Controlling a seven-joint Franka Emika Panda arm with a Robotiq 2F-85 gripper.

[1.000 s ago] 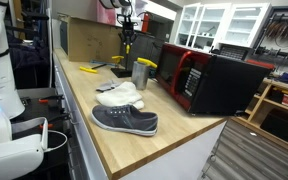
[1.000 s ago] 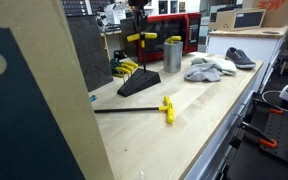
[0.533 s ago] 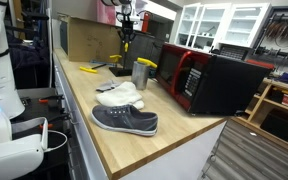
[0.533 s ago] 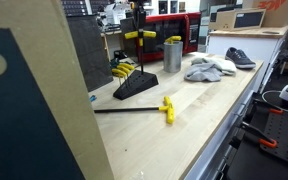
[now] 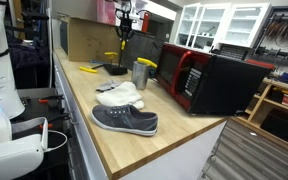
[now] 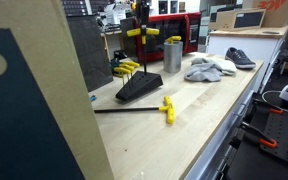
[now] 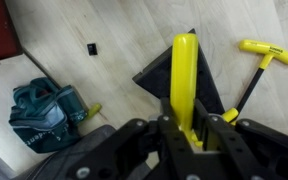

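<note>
- A T-handle key [image 6: 141, 33] is pinched at its yellow crossbar by the end effector [image 6: 139, 14], whose fingers are pressed against the handle from both sides.
- The key is made up of a bright yellow handle and a thin dark shaft. It is held upright with its shaft still in a black wedge-shaped stand [image 6: 139, 88], which is tilted up on the wooden worktop [image 6: 219, 110].
- More yellow handles [image 6: 127, 68] are seen at the stand's far side in an exterior view.
- Orange print on a cardboard box [image 6: 252, 17] is too blurred to be read.
- In the wrist view the yellow handle is seen lengthwise between the fingers, with the stand right below. A loose key [image 7: 268, 52] lies near the stand.
- A metal cup [image 5: 140, 74], a white cloth [image 5: 120, 96], a grey shoe [image 5: 125, 120] and a red-and-black microwave [image 5: 209, 80] are shown in the exterior views.
</note>
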